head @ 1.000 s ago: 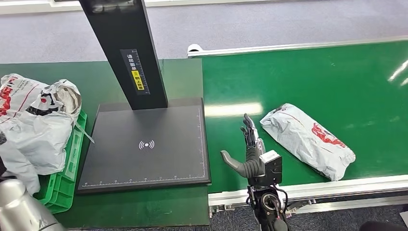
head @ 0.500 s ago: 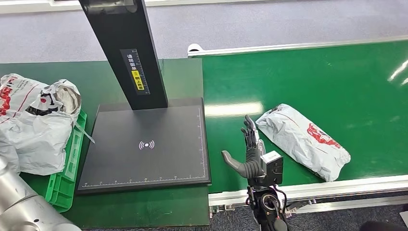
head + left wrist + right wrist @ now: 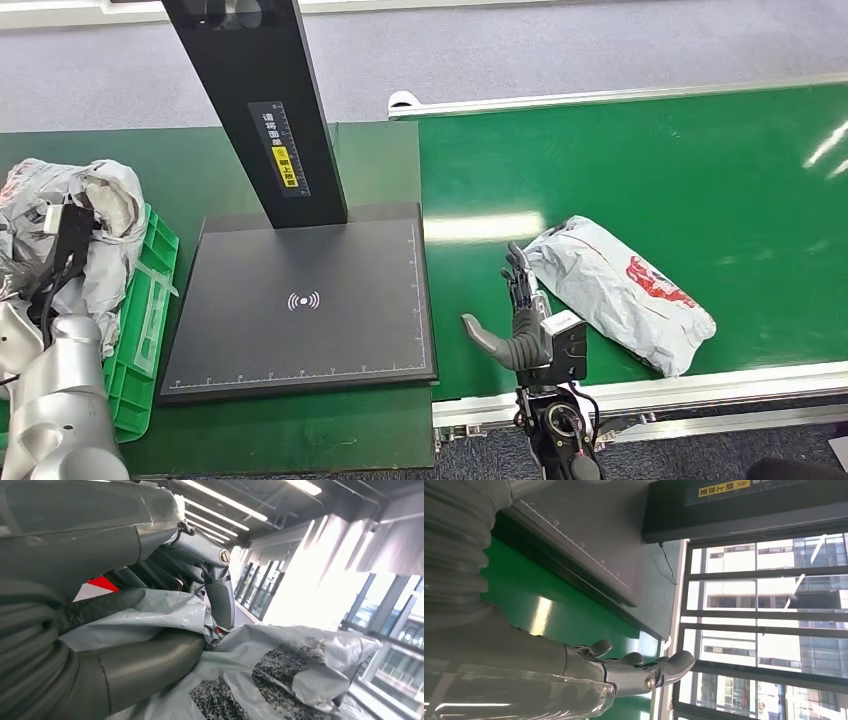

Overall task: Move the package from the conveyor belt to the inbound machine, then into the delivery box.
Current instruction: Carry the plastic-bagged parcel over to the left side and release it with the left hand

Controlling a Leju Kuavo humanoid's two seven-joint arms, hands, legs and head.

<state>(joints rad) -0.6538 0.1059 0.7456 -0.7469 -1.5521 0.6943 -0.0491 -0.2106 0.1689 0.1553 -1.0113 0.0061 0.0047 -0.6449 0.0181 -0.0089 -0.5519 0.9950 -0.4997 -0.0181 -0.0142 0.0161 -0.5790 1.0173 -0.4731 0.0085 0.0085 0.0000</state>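
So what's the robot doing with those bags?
The robot is sorting parcels. Its right hand is open above the green conveyor belt, right beside a grey package lying there, which it has not picked up yet. Its left hand is gripping another grey bag over the green delivery box. The black inbound machine between them has nothing on its plate.

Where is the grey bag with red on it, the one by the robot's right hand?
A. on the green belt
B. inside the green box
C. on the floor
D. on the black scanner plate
A: the grey bag lies flat on the green belt, beside the open right hand.
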